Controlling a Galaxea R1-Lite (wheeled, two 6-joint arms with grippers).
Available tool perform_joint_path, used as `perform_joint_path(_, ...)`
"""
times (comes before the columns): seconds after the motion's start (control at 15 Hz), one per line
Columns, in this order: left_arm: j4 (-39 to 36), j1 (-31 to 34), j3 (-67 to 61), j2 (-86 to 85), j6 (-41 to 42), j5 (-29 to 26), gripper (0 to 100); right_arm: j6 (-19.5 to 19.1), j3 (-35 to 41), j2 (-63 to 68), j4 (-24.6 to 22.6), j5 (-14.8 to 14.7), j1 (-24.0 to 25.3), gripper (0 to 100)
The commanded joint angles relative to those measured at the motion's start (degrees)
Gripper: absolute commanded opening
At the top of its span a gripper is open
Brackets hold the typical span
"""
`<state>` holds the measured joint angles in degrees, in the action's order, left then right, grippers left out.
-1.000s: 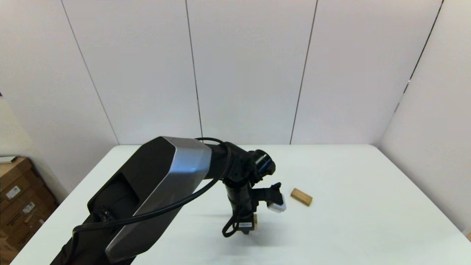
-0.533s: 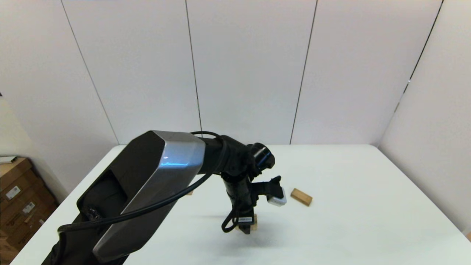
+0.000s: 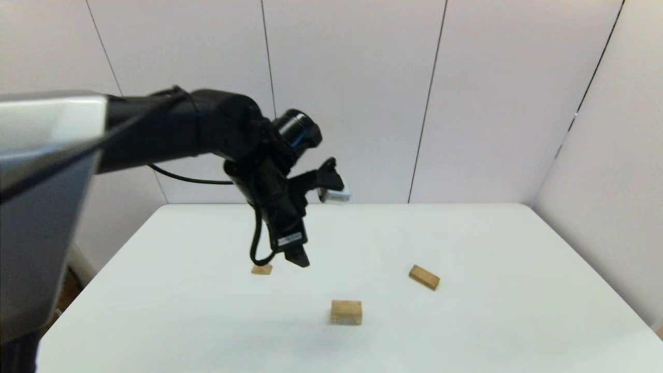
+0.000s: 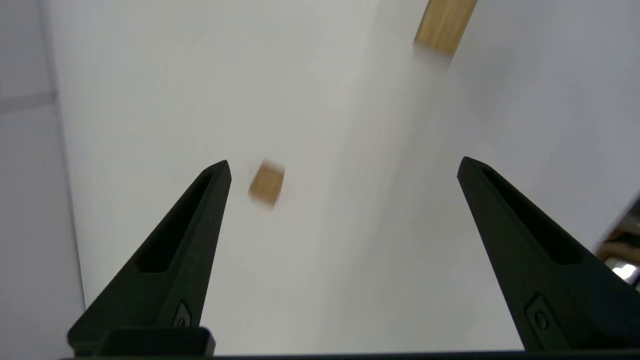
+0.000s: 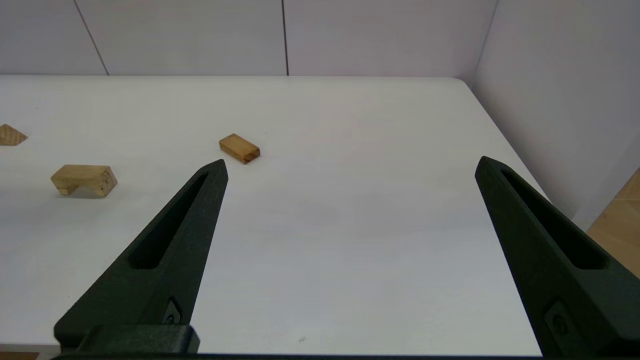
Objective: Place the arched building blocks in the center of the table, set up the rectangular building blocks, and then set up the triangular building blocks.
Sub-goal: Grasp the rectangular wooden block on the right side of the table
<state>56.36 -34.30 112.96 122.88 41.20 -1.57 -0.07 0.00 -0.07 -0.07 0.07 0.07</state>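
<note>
While the black left gripper (image 3: 296, 257) hangs in the air above the large white table (image 3: 492, 321), spread wide and holding nothing, all three wooden blocks lie apart on the tabletop.

Detail: the chunky light-tan arched block (image 3: 346, 312) rests near the table's middle, below and to the right of the left gripper, hollow face down in the right wrist view (image 5: 83, 180). The small tan triangular block (image 3: 261, 269) sits just left of the fingertips. The slim darker-tan rectangular block (image 3: 424, 277) lies flat, well to the right. The right gripper (image 5: 350, 167) hovers high over the table's near right part, likewise spread and empty.
</note>
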Motion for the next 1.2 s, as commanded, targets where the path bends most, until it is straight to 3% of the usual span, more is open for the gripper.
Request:
perform_joint_path(0.07, 4.7, 9.3, -5.2, -23.7, -15.8, 9.1, 100, 0.0, 0.0, 0.0, 0.0, 0.0, 0.0, 100)
perform_joint_path(0.27, 4.8, 12.2, -11.4, -34.3, -25.2, 18.1, 100, 0.0, 0.0, 0.0, 0.0, 0.0, 0.0, 100)
perform_joint_path(0.73, 4.4, 12.4, -36.7, -66.4, -30.4, 18.4, 100, 0.0, 0.0, 0.0, 0.0, 0.0, 0.0, 100)
perform_joint_path(1.2, -1.2, 25.6, -65.4, -96.7, -29.9, 17.9, 100, 0.0, 0.0, 0.0, 0.0, 0.0, 0.0, 100)
